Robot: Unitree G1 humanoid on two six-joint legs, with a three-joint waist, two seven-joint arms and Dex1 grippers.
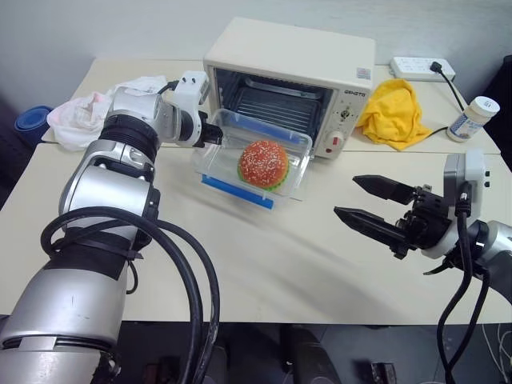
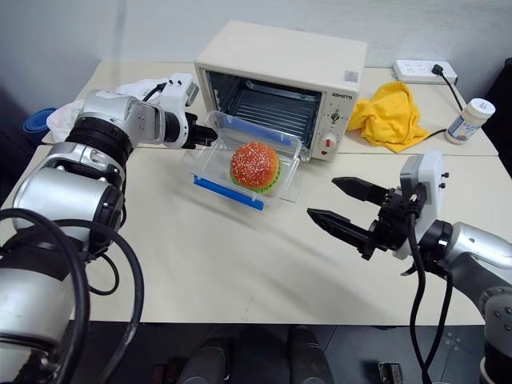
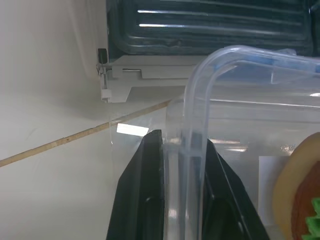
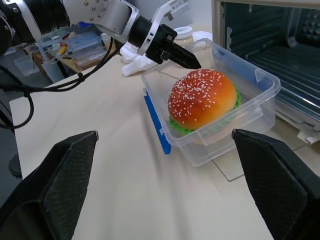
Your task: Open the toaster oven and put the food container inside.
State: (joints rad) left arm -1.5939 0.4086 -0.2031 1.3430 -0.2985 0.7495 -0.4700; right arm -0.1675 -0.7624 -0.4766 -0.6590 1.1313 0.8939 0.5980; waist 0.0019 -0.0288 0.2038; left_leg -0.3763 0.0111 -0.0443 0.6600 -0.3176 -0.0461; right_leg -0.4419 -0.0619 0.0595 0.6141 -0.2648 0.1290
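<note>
The cream-white toaster oven (image 1: 320,64) stands at the back of the table with its glass door (image 4: 235,170) folded down flat and its wire rack (image 1: 276,104) showing. The clear food container (image 1: 296,156), with a blue clip (image 1: 236,192) and an orange-bunned burger (image 1: 263,163) inside, sits tilted right in front of the oven's mouth, over the lowered door. My left gripper (image 1: 214,134) is shut on the container's left wall; its black fingers (image 3: 145,200) clamp the clear rim. Off to the right and nearer me, my right gripper (image 1: 346,196) is open with nothing in it, pointing left.
A yellow cloth (image 1: 394,112) lies right of the oven, with a white jar with a blue label (image 1: 472,118) and a power strip (image 1: 422,68) beyond it. A white and pink cloth (image 1: 80,116) and a blue object (image 1: 32,120) sit at the far left.
</note>
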